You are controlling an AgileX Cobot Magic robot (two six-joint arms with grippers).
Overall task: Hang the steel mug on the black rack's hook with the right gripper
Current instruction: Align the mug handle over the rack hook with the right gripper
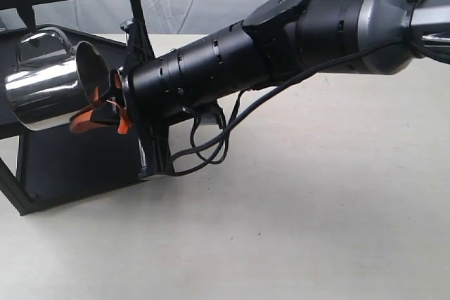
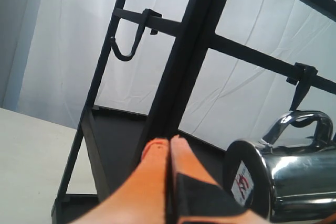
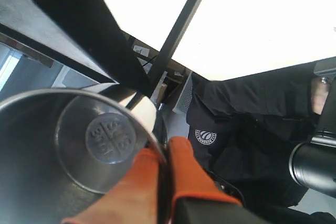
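The steel mug (image 1: 49, 86) lies on its side in the air, mouth towards the arm and handle (image 1: 39, 40) up. My right gripper (image 1: 98, 114) reaches across to the left and is shut on its rim, one orange finger inside and one outside (image 3: 165, 153). The mug's inside (image 3: 63, 171) shows its stamped base. The black rack (image 1: 77, 152) stands at the far left. A hook (image 2: 300, 85) on its crossbar comes down to the handle (image 2: 307, 119); whether it passes through the loop I cannot tell. My left gripper (image 2: 169, 142) is shut and empty, pointing at the rack's slanted post.
A second, bare hook (image 2: 126, 51) hangs further along the crossbar. The right arm's cables (image 1: 211, 149) loop down beside the rack's post. The beige table (image 1: 302, 209) spreads right of the rack. A person in a black jacket (image 3: 236, 124) is beyond the table's edge.
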